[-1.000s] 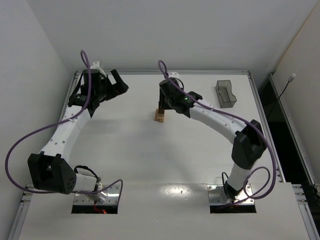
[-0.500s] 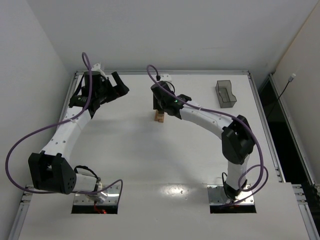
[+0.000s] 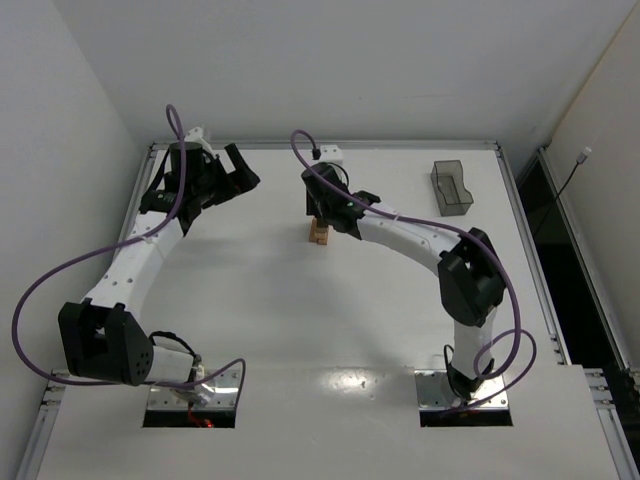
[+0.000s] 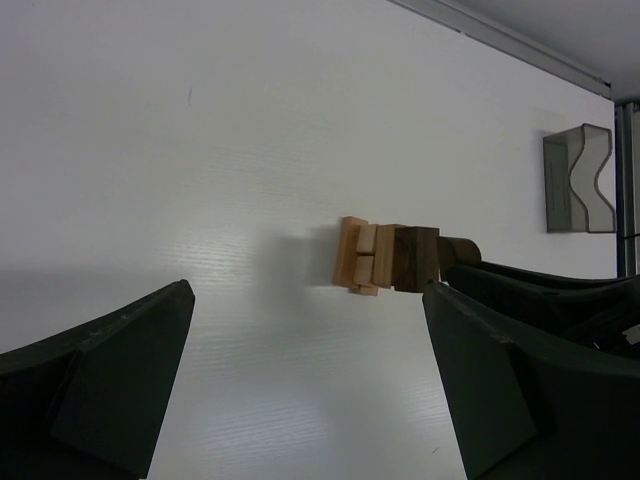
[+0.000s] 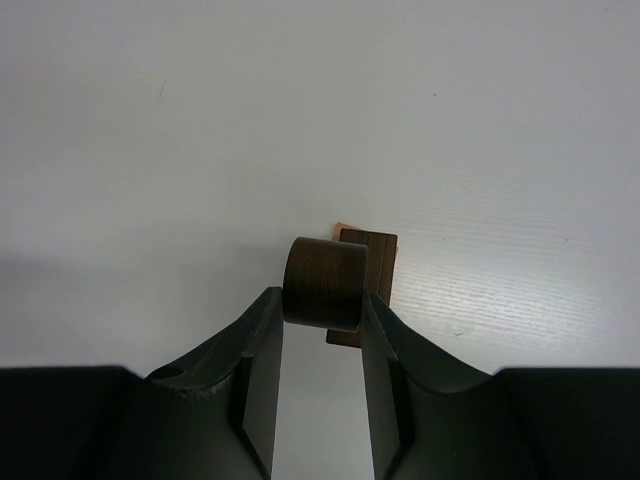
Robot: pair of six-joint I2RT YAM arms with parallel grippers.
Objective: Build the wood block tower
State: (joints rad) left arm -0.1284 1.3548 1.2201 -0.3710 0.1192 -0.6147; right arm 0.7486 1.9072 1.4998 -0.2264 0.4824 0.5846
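Straight above the tower (image 3: 319,236) the way is closed: the right gripper (image 5: 321,300) hangs there, clamped on a dark block (image 5: 323,283), and its arm fills the right side of the tower. Left of the tower the table (image 3: 250,300) lies free up to the left gripper (image 3: 240,168), jaws wide, well apart. The tray (image 3: 452,187) stands far right of the tower.

Block (image 5: 322,280) in right hand (image 5: 320,305), over tower (image 3: 319,233) (tray (image 3: 452,187) well right)
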